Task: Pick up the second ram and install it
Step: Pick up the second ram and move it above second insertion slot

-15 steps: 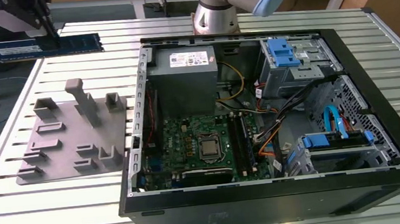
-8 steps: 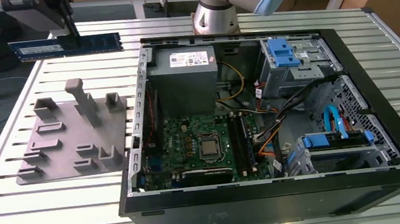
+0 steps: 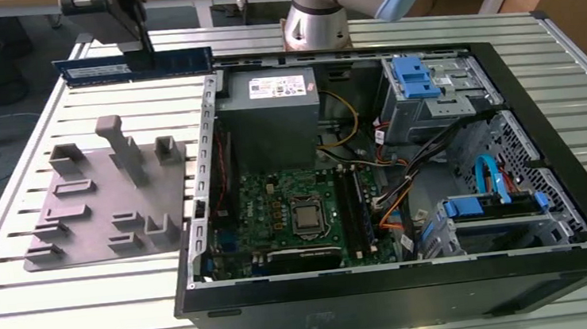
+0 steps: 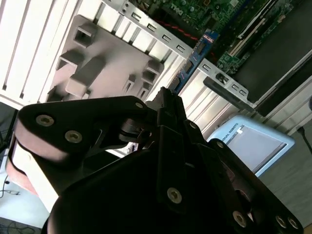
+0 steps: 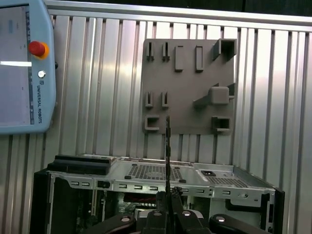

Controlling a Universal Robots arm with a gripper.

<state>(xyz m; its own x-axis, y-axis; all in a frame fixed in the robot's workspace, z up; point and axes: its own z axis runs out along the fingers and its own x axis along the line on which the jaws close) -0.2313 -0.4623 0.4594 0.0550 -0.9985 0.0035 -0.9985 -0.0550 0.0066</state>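
Pinched the second ram (image 3: 186, 60) mid-length in the gripper (image 3: 143, 60), above the table (image 3: 93, 310). Seemed light, stiff, fragile. Best clamped mid-length, off the contacts.

Slatted metal surface (image 3: 30, 315), ridges running across. Black computer case (image 3: 391, 303) lies on it, side panel off. Inside: a green circuit board (image 3: 271, 206) with a square processor socket (image 3: 311, 216). Grey power supply box (image 3: 269, 127) sits farther back. Blue drive bracket (image 3: 413, 74) toward the exterior view's right, with a cable bundle (image 3: 426, 153) near it. Grey fixture plate (image 3: 86, 222) with upright blocks sits just beside the case, on the exterior view's left.
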